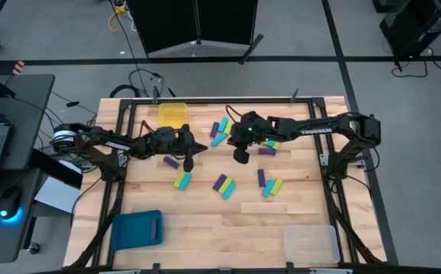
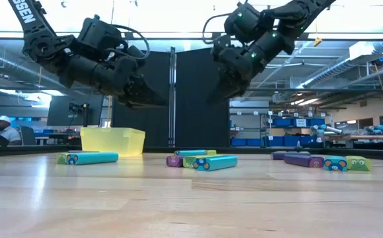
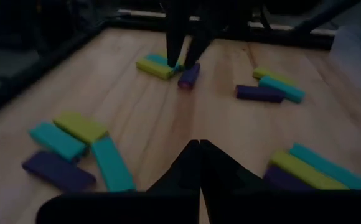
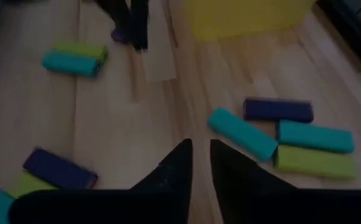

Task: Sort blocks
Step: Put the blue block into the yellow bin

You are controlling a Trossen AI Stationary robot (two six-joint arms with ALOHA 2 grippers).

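Purple, cyan and yellow-green blocks lie flat on the wooden table in scattered small groups: one group [image 1: 219, 131] near the yellow tray, a pair [image 1: 182, 180] and three clusters of three. My left gripper [image 1: 190, 156] hangs shut above the table's middle, beside a lone purple block [image 1: 171, 161]; its fingers [image 3: 199, 149] meet and hold nothing. My right gripper [image 1: 241, 156] hovers a little to its right, with a narrow gap between its fingers [image 4: 197, 149] and nothing in them. In the low view both the left gripper [image 2: 157, 101] and the right gripper [image 2: 214, 98] are well above the blocks [image 2: 214, 162].
A yellow tray [image 1: 172, 114] sits at the far edge, a blue tray [image 1: 137, 228] near the left front corner, and a clear tray [image 1: 310, 243] near the right front corner. Bare wood lies between the two front trays. A laptop desk stands left of the table.
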